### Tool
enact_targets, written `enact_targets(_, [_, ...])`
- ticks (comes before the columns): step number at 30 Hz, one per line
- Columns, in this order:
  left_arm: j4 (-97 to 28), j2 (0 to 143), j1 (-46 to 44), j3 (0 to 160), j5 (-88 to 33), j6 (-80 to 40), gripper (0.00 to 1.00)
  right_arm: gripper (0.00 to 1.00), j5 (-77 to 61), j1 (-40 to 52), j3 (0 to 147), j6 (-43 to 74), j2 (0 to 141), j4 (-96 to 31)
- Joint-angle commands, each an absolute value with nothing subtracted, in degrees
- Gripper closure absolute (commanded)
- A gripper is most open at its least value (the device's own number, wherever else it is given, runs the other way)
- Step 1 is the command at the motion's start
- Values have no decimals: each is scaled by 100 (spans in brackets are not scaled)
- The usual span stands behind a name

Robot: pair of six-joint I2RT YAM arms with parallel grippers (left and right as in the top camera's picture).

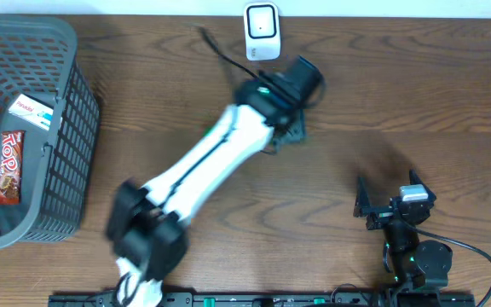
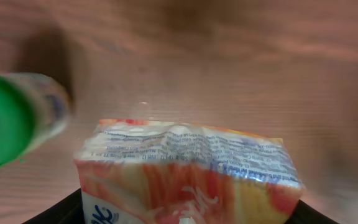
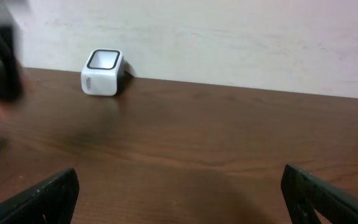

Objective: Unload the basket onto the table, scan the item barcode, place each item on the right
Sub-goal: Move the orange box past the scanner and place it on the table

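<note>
left end effector (image 1: 303, 75): closed on packet (image 2: 188, 174), held near scanner (image 1: 262, 31) at far edge of tabletop (image 1: 416, 94) | right end effector (image 3: 185, 194): spread wide, seen by near edge

Your right tool (image 3: 179, 186) spread wide at bottom corners, white scanner (image 3: 102, 73) upper left on brown bench (image 3: 216, 137), beside pale wall (image 3: 229, 37).
</note>
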State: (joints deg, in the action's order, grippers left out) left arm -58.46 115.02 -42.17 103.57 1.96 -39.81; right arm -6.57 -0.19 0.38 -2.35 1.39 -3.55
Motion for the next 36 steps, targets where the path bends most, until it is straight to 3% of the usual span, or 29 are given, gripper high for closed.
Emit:
enact_targets(1, [-5817, 12199, -4300, 10326, 370, -4189, 31, 1, -642, 36, 32, -303, 119, -370])
enact_targets(5, [-5813, 12892, -4414, 10326, 368, -4257, 30, 1, -642, 36, 32, -303, 119, -370])
enact_targets(9, [-5817, 12905, -4397, 10383, 390, -4154, 7, 1, -642, 36, 32, -303, 119, -370])
enact_targets(14, [-5986, 12191, -4125, 10947, 390, -3378, 5, 1, -642, 36, 32, -303, 119, -370])
enact_targets(16, [-6139, 11115, -3780, 11552, 392, -2635, 5, 1, -642, 36, 32, -303, 119, -370])
enact_targets(19, [-6112, 9741, -3022, 11939, 751, -2292, 5, 1, -642, 36, 32, -303, 119, -370])
enact_targets(23, [-6335, 8580, -1313, 11939, 882, -2296, 5, 1, -642, 36, 32, -303, 119, -370])
enact_targets(24, [-6543, 8350, -475, 11939, 882, -2298, 5, 1, -642, 36, 32, -303, 119, -370])
enact_targets(31, [-6901, 8399, 2248, 11876, 449, -2735, 5, 1, -642, 36, 32, -303, 119, -370])
enact_targets(36, [-6921, 9019, 2856, 11830, 344, -2860, 5, 1, -642, 36, 32, -303, 119, -370])
